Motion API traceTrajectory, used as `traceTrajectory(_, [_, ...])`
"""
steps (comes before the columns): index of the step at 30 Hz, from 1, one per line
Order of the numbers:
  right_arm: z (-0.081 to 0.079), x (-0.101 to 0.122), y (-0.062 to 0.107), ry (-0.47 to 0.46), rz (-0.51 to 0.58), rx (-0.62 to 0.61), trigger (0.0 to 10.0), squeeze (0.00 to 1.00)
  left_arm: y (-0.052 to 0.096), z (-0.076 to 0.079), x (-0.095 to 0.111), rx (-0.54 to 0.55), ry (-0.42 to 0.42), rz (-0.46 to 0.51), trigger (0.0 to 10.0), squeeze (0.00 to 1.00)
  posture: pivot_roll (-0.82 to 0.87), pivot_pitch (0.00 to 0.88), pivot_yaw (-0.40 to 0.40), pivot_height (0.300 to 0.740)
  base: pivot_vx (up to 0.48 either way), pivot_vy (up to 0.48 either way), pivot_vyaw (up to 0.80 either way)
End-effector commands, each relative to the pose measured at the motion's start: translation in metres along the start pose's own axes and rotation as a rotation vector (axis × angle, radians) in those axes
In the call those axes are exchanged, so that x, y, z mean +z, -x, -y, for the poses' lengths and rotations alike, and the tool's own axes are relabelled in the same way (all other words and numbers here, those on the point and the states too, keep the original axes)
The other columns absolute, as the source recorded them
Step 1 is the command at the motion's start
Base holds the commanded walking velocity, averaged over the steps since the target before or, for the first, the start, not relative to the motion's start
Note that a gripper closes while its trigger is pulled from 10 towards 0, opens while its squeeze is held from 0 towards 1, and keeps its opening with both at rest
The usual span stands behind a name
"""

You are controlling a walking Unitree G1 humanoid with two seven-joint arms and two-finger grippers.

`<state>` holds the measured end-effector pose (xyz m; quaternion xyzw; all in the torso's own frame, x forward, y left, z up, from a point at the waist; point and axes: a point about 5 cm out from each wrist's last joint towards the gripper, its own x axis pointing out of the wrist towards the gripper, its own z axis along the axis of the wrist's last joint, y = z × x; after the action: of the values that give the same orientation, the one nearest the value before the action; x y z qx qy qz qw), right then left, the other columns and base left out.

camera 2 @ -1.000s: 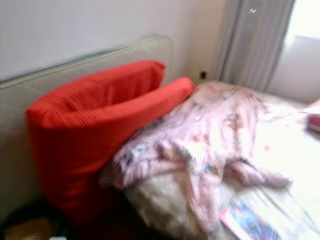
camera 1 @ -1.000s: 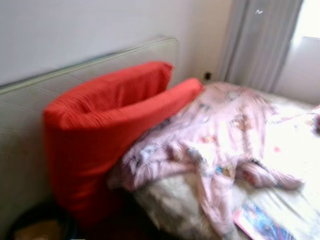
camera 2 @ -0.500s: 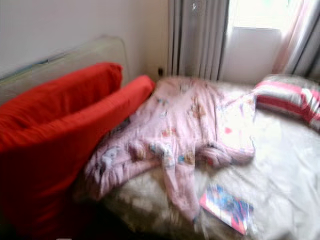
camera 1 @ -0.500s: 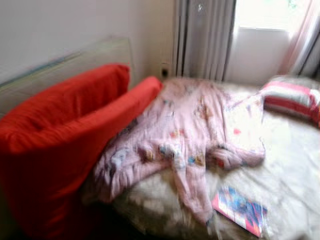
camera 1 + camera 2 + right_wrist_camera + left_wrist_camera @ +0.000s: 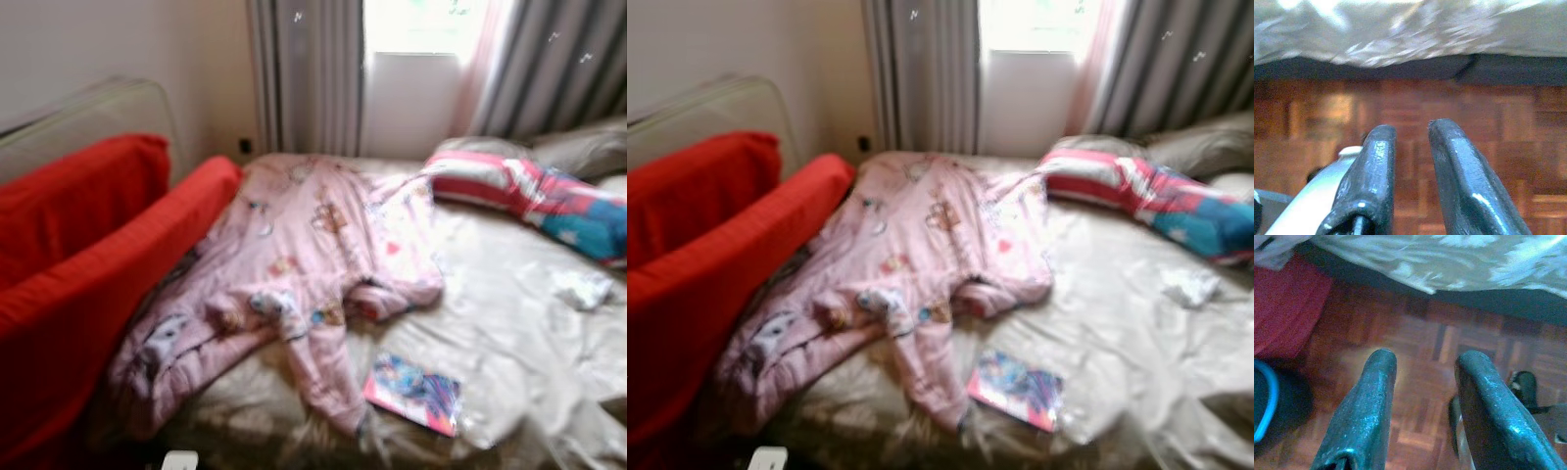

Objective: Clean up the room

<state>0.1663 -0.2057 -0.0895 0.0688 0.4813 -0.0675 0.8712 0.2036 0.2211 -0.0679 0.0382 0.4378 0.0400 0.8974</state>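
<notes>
An unmade bed (image 5: 509, 333) with a crumpled beige sheet filled the room beneath a bright window (image 5: 411, 24) hung with grey curtains (image 5: 309, 73). A pink quilted blanket, printed with small cartoon figures, sprawled across the bed's left half, one end trailing toward the near edge. Just beside that end lay a thin, glossy, brightly coloured book (image 5: 413, 392), flat on the sheet. A long red cushion (image 5: 88, 284) of ribbed fabric stood against the pale padded headboard (image 5: 93, 113) at the left, its end touching the blanket. Near the far right, a striped pink, white and blue pillow (image 5: 534, 191) rested before a grey pillow (image 5: 583, 147), and a small wad of crumpled white paper (image 5: 583, 287) sat on the sheet well apart from the book.

Both arms hung low beside the bed, over a reddish-brown parquet floor (image 5: 1420, 362). The left pincer (image 5: 1422, 364) was spread moderately wide and held nothing, with the patterned bedsheet hem (image 5: 1449, 259) and red fabric ahead of it and a dark round object with a blue rim (image 5: 1266, 401) close by. The right pincer (image 5: 1410, 132) was narrowly parted, its black fingers (image 5: 1376, 166) empty above the floor.
</notes>
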Motion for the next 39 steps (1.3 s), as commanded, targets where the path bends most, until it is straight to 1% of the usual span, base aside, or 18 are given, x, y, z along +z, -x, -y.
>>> traceTrajectory(1, [-0.0051,-0.0117,0.0009,-0.008,-0.034,0.011,10.0,0.0,0.0015,-0.0061,-0.0068,0.01,-0.013,-0.03,10.0,0.0,-0.05,0.0,0.053,0.74,0.0,0.0,-0.76])
traceTrajectory(10, [-0.0056,-0.013,0.0011,0.0,-0.036,0.013,10.0,0.0,0.0012,-0.0042,-0.0061,-0.007,-0.013,-0.029,10.0,0.0,-0.05,0.0,0.055,0.74,0.0,0.0,-0.75])
traceTrajectory(12, [-0.0052,-0.0128,0.0012,-0.012,-0.03,0.007,10.0,0.0,0.0012,-0.0041,-0.0061,-0.008,-0.008,-0.028,10.0,0.0,-0.05,0.0,0.054,0.74,0.0,0.0,-0.51])
traceTrajectory(24, [-0.0042,-0.0089,0.0009,-0.026,-0.007,0.002,10.0,0.0,0.0008,-0.0033,-0.0045,-0.002,0.04,-0.019,10.0,0.0,-0.04,0.0,0.044,0.74,0.0,0.0,0.0])
traceTrajectory(31, [-0.0045,-0.0077,0.0006,0.013,-0.012,0.01,10.0,0.0,0.0007,-0.0034,-0.0039,0.002,0.049,-0.019,10.0,0.0,-0.04,0.0,0.041,0.74,0.0,0.0,0.0])
traceTrajectory(36, [-0.0041,-0.0069,0.0005,0.016,-0.01,0.006,10.0,0.0,0.0005,-0.0033,-0.0031,0.002,0.056,-0.018,10.0,0.0,-0.04,0.0,0.036,0.74,0.252,0.0,0.0])
traceTrajectory(39, [-0.0037,-0.0072,0.0006,-0.008,-0.01,0.002,10.0,0.0,0.0005,-0.003,-0.003,0.001,0.061,-0.019,10.0,0.0,-0.04,0.0,0.031,0.74,0.263,0.0,0.0])
